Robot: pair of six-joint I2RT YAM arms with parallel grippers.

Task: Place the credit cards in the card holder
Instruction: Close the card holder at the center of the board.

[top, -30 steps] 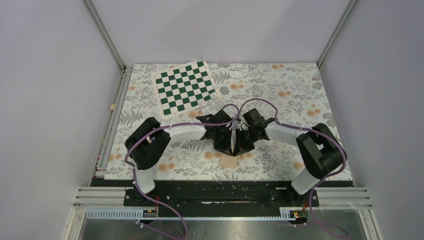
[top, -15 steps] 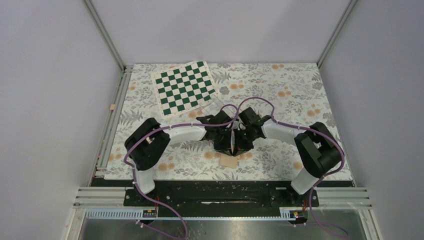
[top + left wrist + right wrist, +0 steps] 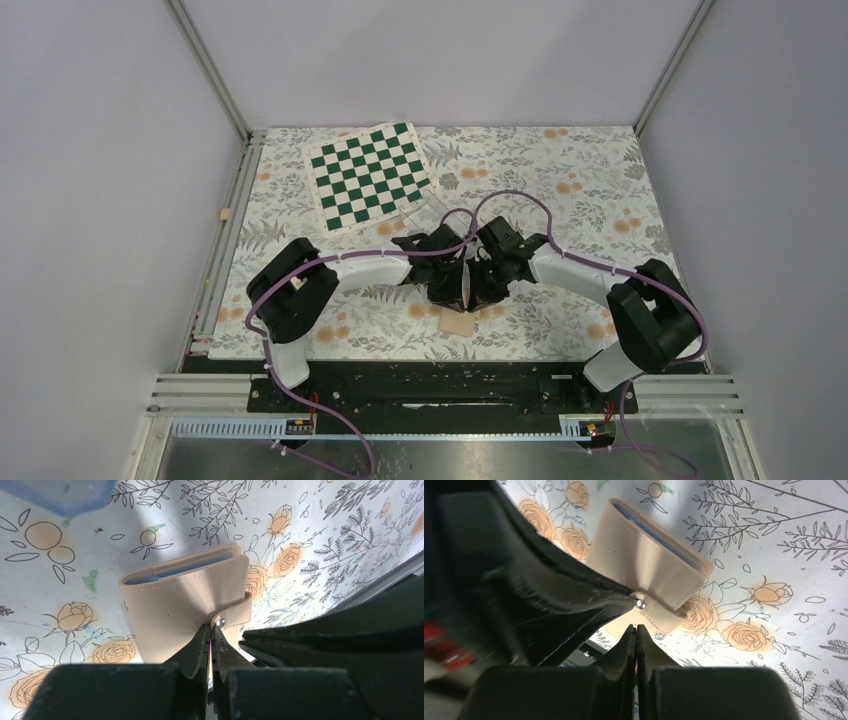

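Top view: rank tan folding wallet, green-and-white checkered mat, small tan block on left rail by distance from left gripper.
1. tan folding wallet, just nearside of the left gripper.
2. green-and-white checkered mat, back left.
3. small tan block, left rail.

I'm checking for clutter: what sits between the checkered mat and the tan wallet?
The top view shows the left gripper and right gripper there, tips together just behind the wallet, plus a clear plastic piece by the mat.

Floral table (image 3: 600,170) carries a green-checked board (image 3: 368,175) far left; tan card holder (image 3: 459,322) near edge.
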